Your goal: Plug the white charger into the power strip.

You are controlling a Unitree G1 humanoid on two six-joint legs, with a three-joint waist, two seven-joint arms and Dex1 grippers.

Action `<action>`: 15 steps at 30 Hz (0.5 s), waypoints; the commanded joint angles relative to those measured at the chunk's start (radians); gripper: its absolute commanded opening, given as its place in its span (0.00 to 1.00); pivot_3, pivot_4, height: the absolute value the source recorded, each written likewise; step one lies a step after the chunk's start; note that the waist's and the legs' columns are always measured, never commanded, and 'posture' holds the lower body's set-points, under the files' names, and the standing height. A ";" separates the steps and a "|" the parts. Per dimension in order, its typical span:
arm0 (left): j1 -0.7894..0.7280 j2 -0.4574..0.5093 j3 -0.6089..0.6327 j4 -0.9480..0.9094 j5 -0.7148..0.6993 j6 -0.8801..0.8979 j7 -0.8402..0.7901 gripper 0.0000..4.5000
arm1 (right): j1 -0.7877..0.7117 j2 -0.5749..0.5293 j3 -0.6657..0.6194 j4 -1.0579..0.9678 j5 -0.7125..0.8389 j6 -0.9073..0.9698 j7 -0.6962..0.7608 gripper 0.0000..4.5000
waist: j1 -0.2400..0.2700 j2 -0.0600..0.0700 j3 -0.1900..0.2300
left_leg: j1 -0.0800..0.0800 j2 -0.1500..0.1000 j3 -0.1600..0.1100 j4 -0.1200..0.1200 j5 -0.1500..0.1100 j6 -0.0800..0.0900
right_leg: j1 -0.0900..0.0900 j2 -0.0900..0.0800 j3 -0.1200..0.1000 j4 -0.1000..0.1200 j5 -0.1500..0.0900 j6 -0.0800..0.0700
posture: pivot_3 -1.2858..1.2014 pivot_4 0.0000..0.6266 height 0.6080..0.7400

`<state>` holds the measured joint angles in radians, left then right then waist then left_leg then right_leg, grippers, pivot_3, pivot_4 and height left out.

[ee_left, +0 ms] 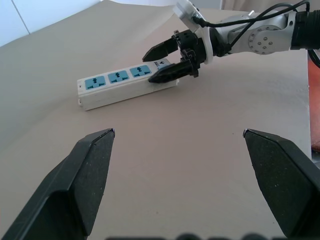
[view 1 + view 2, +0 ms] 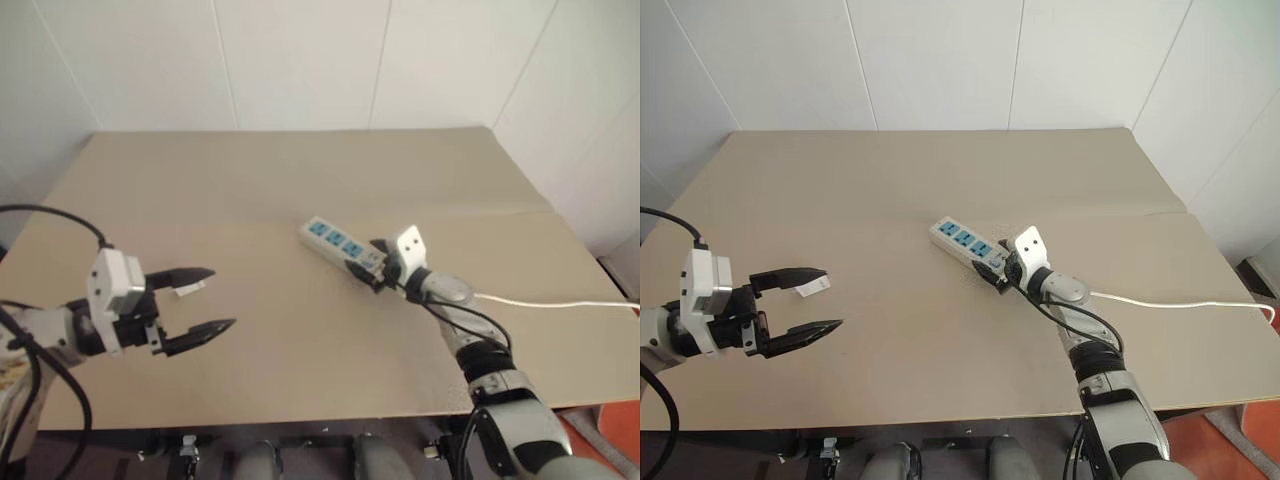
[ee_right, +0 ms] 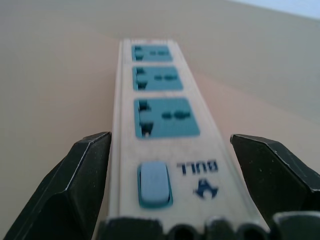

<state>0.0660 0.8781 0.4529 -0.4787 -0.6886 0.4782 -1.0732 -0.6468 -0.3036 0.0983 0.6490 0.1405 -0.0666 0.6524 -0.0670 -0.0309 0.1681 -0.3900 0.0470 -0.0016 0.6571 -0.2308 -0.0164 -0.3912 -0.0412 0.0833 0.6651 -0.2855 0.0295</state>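
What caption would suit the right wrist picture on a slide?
Open right claw straddling the switch end of the long white power strip with three blue sockets, on a tan table.

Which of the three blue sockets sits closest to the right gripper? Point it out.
The end socket beside the strip's switch, at the corded end of the power strip. The right gripper straddles that end; the other two sockets lie beyond it.

Left pincer [image 2: 205, 300] open, level, near the desk's left edge. Right pincer [image 1: 162, 64] open, extended toward the desk's centre.
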 commanded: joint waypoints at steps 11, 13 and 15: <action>-0.005 0.014 0.026 -0.018 -0.006 -0.024 0.000 1.00 | -0.007 0.025 -0.030 0.067 -0.004 -0.046 0.048 0.98 | -0.003 0.000 0.000 | 0.001 0.000 0.000 0.000 0.000 0.000 | 0.000 0.000 0.000 0.000 0.000 0.000 | 0.52 0.24 1.00; -0.005 0.014 0.026 -0.018 -0.007 -0.023 -0.001 1.00 | -0.010 0.036 -0.032 0.095 -0.004 -0.049 0.062 0.98 | -0.005 0.000 0.000 | 0.001 0.000 0.000 0.000 0.000 0.000 | 0.001 0.000 0.000 0.000 0.000 0.000 | 0.52 0.24 1.00; -0.004 0.013 0.027 -0.018 -0.007 -0.023 0.000 1.00 | -0.013 0.039 -0.030 0.115 -0.008 -0.057 0.087 0.98 | -0.006 0.000 0.000 | 0.002 0.000 0.000 0.000 0.000 0.000 | 0.001 0.000 0.000 0.000 0.000 0.000 | 0.52 0.24 1.00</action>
<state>0.0705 0.8781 0.4534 -0.4789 -0.6891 0.4776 -1.0721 -0.6659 -0.2749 0.0615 0.7362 0.1394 -0.1157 0.7181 -0.0734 -0.0312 0.1679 -0.3882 0.0475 -0.0014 0.6567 -0.2309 -0.0165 -0.3901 -0.0407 0.0837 0.6651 -0.2855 0.0295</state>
